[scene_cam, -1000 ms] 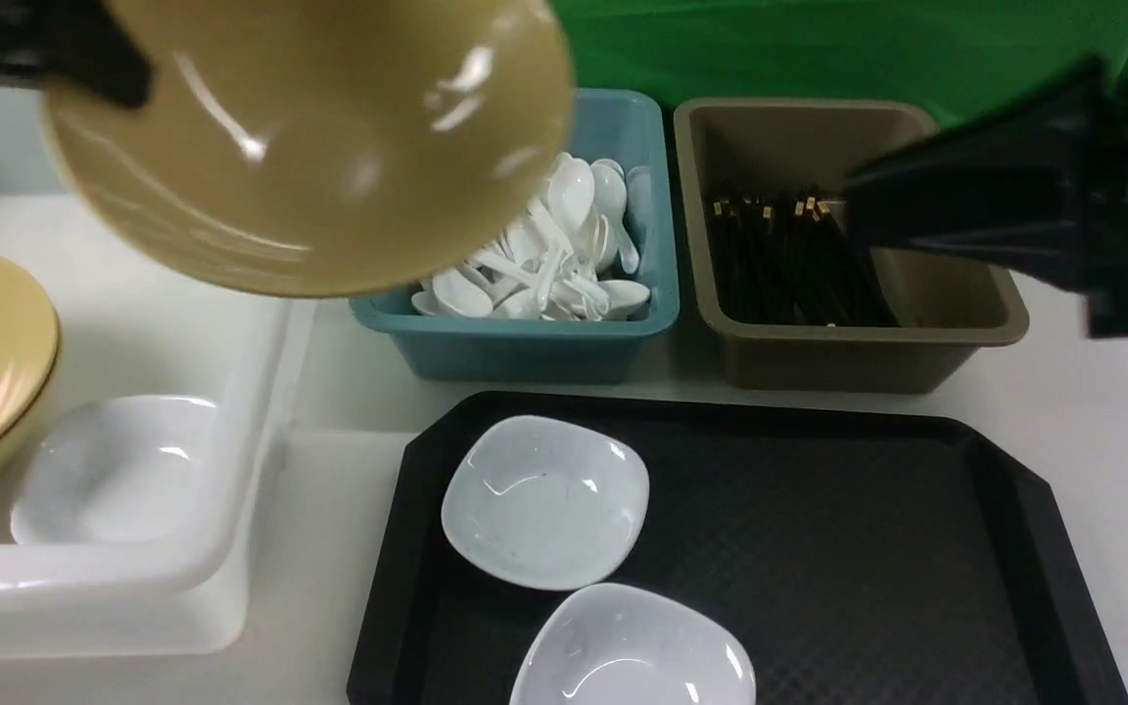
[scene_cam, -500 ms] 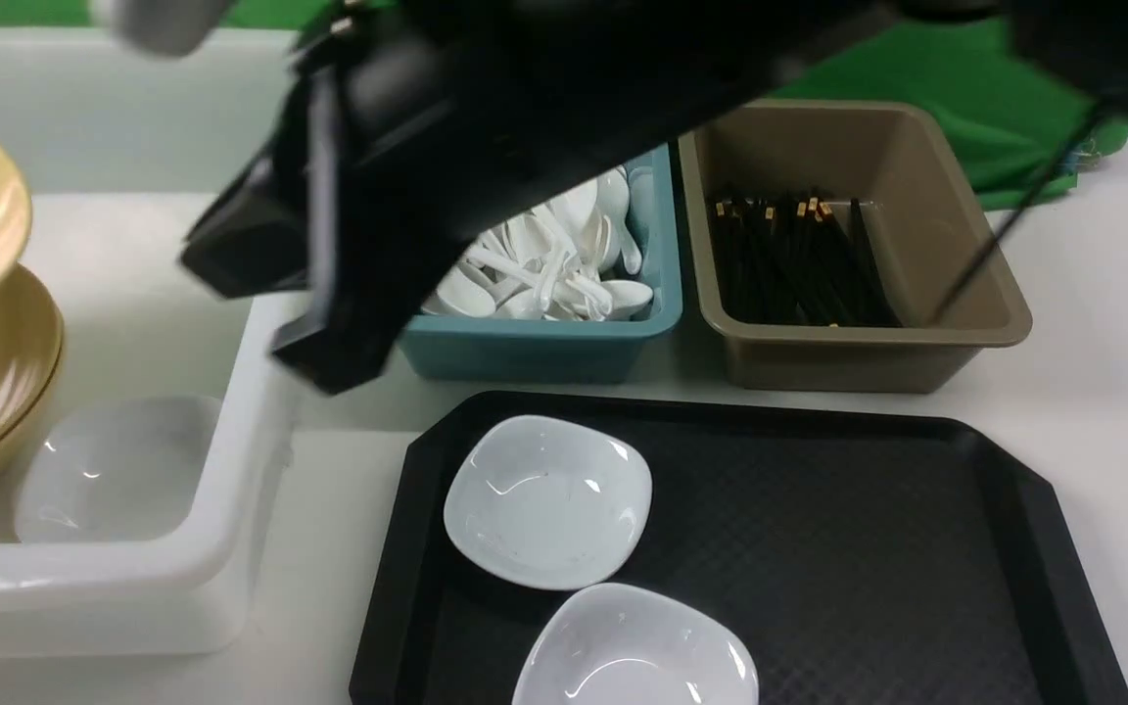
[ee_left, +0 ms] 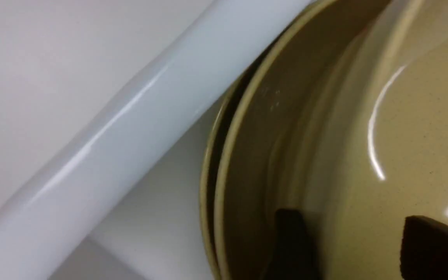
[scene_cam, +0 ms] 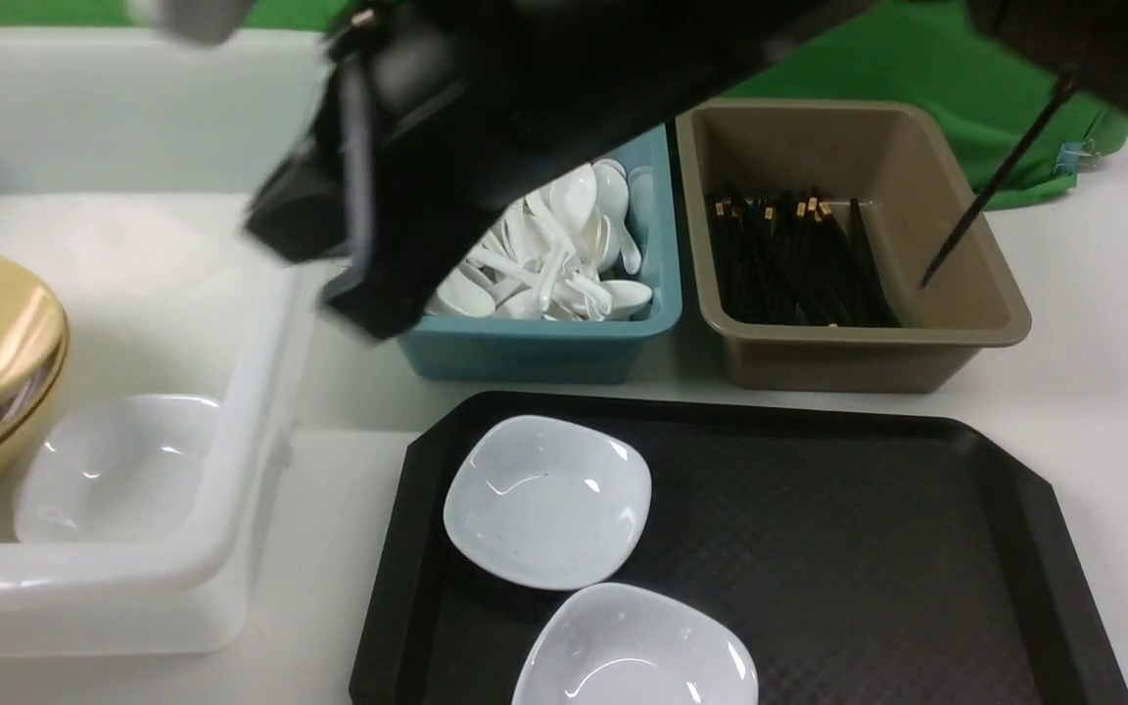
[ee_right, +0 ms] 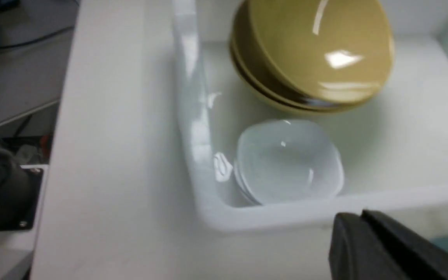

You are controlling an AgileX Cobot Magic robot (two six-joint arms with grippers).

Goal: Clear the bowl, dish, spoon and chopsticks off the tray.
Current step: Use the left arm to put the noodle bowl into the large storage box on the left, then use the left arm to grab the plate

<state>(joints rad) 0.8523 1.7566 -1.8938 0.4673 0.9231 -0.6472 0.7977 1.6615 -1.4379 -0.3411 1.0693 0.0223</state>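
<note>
Two black fingers [ee_left: 290, 241] of the left gripper [ee_left: 348, 217] stand apart with the yellow bowl's rim between them, so that hand is open. It straddles the wall of the yellow bowl [ee_left: 403, 116], one finger inside and one outside. The bowl's rim sits between those fingers, the bowl, nested on a lower yellow bowl [ee_right: 255, 89] inside the white tub [scene_cam: 231, 392], whose rim runs close beside the gripper. From where I stand, the right arm [scene_cam: 544, 98] reaches across toward the same tub. The right gripper [ee_right: 352, 225] has its fingers pressed together, closed on nothing I can see. It hangs just outside the tub wall. Just past that wall from it lies a stack of white dishes [ee_right: 290, 159], and the yellow bowls sit beyond those. Well away from both grippers is the black tray [scene_cam: 868, 548], which holds one dish [scene_cam: 546, 499] on the side nearer the right arm and a second dish [scene_cam: 633, 651] just beside it. Under the right arm's reach stands the teal tub [scene_cam: 525, 348], heaped with white spoons [scene_cam: 554, 255]. Next to it, on the side away from the grippers, the brown tub [scene_cam: 868, 352] holds a bundle of black chopsticks [scene_cam: 789, 259].
</note>
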